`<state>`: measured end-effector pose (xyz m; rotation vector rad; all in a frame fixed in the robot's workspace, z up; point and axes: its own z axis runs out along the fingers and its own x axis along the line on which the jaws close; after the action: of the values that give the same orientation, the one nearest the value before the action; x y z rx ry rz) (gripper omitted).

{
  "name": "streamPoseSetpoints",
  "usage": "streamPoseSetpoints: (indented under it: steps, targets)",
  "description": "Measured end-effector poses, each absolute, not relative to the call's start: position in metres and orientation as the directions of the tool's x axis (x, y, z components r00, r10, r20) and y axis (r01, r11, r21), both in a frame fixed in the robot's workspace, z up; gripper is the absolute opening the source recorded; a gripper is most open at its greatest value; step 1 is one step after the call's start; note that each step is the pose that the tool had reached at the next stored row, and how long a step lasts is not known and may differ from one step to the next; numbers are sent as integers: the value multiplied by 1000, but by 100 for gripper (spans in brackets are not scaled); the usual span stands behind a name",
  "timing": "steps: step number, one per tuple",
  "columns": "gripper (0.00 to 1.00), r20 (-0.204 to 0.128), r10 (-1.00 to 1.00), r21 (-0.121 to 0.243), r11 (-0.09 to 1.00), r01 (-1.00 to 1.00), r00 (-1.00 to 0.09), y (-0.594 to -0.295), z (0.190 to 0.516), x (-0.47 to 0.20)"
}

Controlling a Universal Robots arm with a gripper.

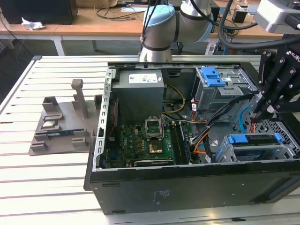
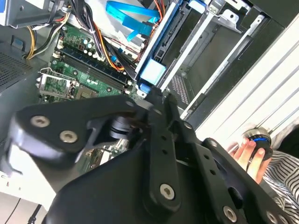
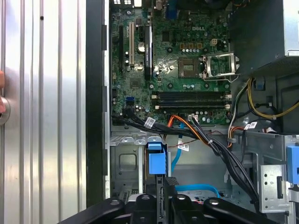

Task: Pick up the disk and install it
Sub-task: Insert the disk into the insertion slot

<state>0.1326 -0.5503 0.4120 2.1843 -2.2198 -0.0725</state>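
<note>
a white tabletop (image 1: 47,187) of ribbed metal slats carries a large black computer case (image 1: 187,187) lying open on its side. inside it are a boxy grey power supply (image 1: 140,91) and a flat green motherboard (image 1: 136,140) studded with slots and sockets. bundled orange, black and blue cables (image 3: 201,135) run beside the board. on the exterior view's left sits a grey moulded holder (image 1: 61,126) with an upright post. the black gripper (image 3: 163,186) hangs over the case's corner on the exterior view's right. its fingers (image 3: 161,200) are drawn close together and hold nothing, their tips just beside the disk (image 1: 251,139). the disk stands on edge in a perforated silver drive cage (image 1: 243,154), its blue plastic frame end showing. a person's hand (image 2: 247,151) rests on a round dark knob (image 2: 257,140).
</note>
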Motion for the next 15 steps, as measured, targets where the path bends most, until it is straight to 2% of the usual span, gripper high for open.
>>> streamPoseSetpoints:
  steps: [2,3,15]
  targets:
    - [12,-14,-1000,52,16,-999,-16,-550,412,133]
    - [11,-14,-1000,52,16,-999,-16,-550,412,133]
    - [11,-5,-1000,53,16,-998,-16,-545,411,148]
